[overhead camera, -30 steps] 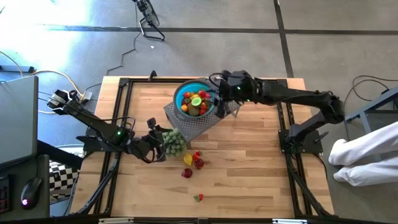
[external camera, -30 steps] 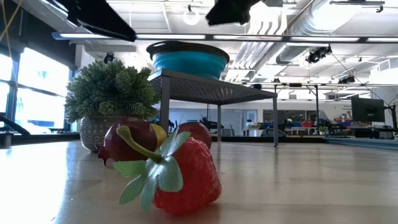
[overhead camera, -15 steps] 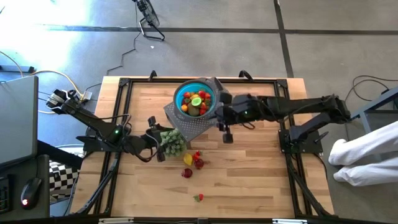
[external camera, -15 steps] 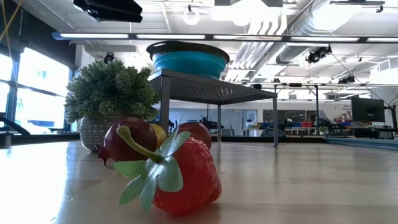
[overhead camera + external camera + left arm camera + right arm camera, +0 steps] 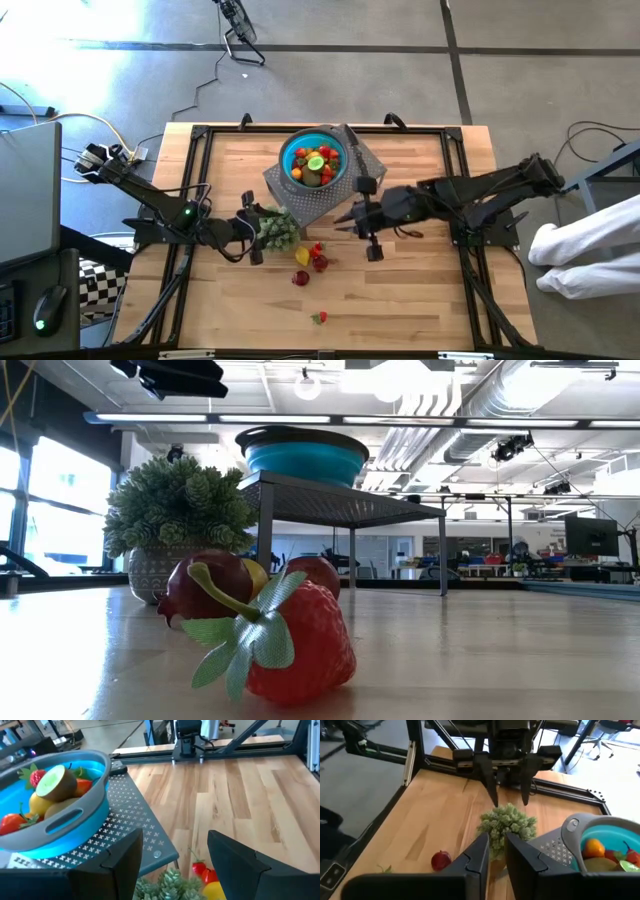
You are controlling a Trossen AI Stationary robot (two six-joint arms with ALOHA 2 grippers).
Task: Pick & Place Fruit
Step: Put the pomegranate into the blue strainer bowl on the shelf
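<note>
1. The pale butcher-block wooden table (image 5: 420, 290) fills the scene, with both dark arms over it. The fruit job looks partly done, not finished.
2. The right gripper (image 5: 352, 218) hangs over mid-table, just beside the stand and aimed towards the loose fruit. Its own wrist view shows the two fingers (image 5: 480, 855) drawn close with only a narrow slit between them and nothing in it. Empty-handed!
3. The left gripper (image 5: 252, 222) is held well up over the table's left-centre, right beside the plant. Its fingers (image 5: 120, 865) stand well apart, holding nothing.
4. The grey perforated metal stand (image 5: 320, 200) carries the round blue plastic bowl (image 5: 314, 160) near the table's far edge.
5. The small artificial green plant in a patterned pot (image 5: 279, 228) stands between the left gripper and the stand.
6. Done so far: the bowl already holds a heap of fruit (image 5: 314, 166), red, orange, yellow and lime pieces, one green cut face turned up.
7. Left to do: a cluster of loose yellow and red pieces (image 5: 310, 258) lies just in front of the plant, with a dark red one (image 5: 300, 278) a little nearer the front edge.
8. Smallest and farthest out: the red plastic strawberry with green leaves (image 5: 296, 640) lies on its side near the front edge, long axis flat along the table, leafy cap towards the low camera's left, tip to its right.
</note>
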